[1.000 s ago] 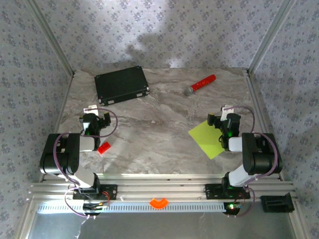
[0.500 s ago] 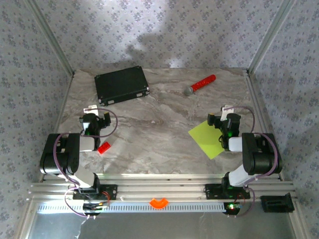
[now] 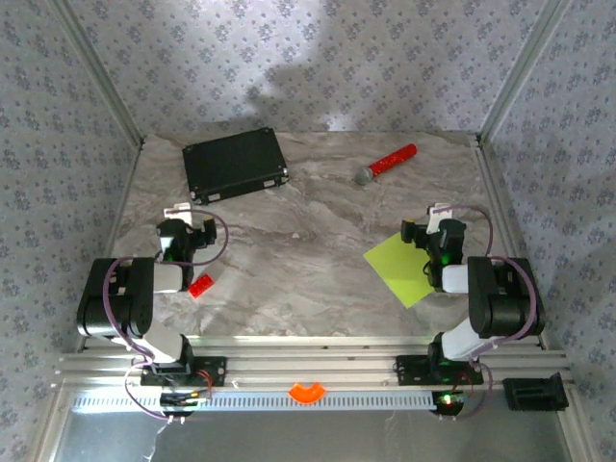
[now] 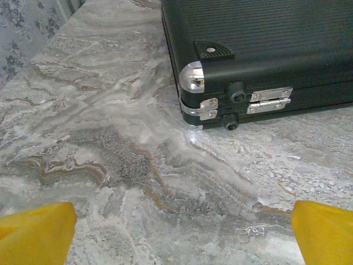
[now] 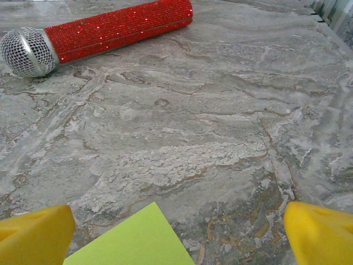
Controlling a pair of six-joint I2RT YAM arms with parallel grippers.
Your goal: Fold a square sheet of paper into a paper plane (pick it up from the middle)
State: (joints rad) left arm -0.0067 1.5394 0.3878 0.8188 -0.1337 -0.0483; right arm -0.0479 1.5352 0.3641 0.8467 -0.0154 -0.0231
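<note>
Two grippers, both spread wide and holding nothing: my right gripper (image 5: 177, 234) shows its yellow fingertips (image 5: 33, 234) at the bottom corners of its wrist view, and my left gripper (image 4: 179, 234) stands the same way, jaws apart over bare marble. Just under the right one, a corner of the square sheet of paper (image 5: 138, 240) pokes in between the fingertips. From above, the sheet lies flat on the table (image 3: 308, 279) as a diamond at the right side, its near-right part hidden behind my right arm, with no fold made in it yet. Beyond it lies the red-handled microphone (image 5: 110, 30), well apart. Ahead of my left gripper sits the black case (image 4: 265, 44), and a small red block (image 3: 200, 285) lies beside my left arm. I judge the sheet to be feather-light, limp and flush with the smooth marble, so its edges offer little to pinch and it may slide or crumple if dragged. Taking it at the middle seems best: press down, close gently to raise a small ridge, then lift slowly.
</note>
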